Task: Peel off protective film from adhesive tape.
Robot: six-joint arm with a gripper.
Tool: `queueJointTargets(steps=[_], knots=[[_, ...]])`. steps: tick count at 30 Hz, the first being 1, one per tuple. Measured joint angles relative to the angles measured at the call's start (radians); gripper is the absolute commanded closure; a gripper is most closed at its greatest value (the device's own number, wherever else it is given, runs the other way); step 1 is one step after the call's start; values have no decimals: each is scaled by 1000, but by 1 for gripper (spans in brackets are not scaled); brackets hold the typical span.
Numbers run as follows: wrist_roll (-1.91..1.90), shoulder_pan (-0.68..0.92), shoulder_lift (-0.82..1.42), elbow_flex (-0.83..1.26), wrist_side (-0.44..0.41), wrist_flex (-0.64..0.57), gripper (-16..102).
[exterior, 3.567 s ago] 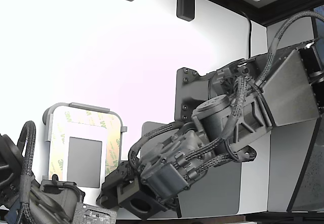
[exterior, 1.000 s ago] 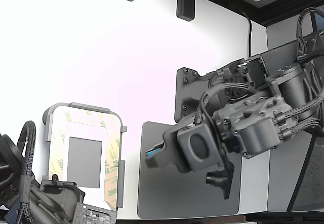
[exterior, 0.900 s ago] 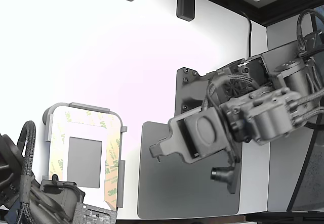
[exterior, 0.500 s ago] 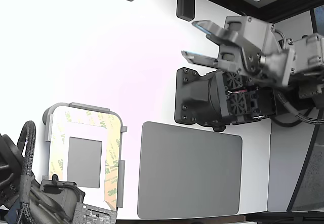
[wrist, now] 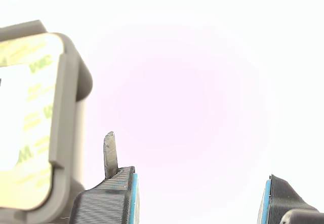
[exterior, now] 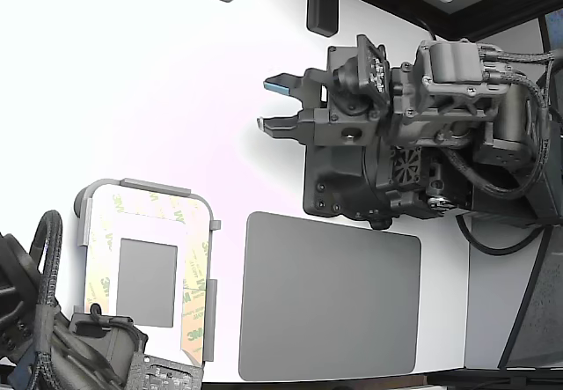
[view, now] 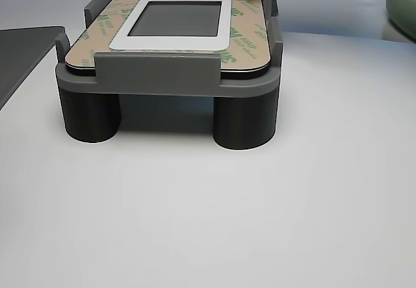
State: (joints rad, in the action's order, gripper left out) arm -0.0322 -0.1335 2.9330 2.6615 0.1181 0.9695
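Observation:
A white round-cornered plate (exterior: 148, 229) with a small grey rectangle (exterior: 147, 282) lies in a grey fixture (exterior: 82, 203) at the exterior view's lower left. Tan protective film (exterior: 195, 267) printed with green 3M logos borders the rectangle; it also shows as film (view: 247, 39) and film (wrist: 31, 125). The adhesive tape is hidden under it. My gripper (exterior: 274, 104) hangs far from the plate, at the exterior view's upper middle, open and empty. In the wrist view, the gripper (wrist: 197, 204) shows two ribbed fingers, the left one ending in a thin grey tip.
A large dark grey mat (exterior: 330, 295) lies to the exterior view's right of the fixture, with the arm's black base (exterior: 339, 174) beyond it. A second arm with braided cables (exterior: 70, 355) crowds the plate's near end. The fixture (view: 169, 80) stands on round legs.
My arm has swung from beside the plate's corner, over the dark mat, up to the exterior view's upper middle. It holds nothing. The plate has not moved.

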Motion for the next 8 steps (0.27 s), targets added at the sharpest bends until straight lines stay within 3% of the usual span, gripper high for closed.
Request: queueJointTargets(steps=[8], knots=[[-21, 0, 0, 0, -43, -2, -14]])
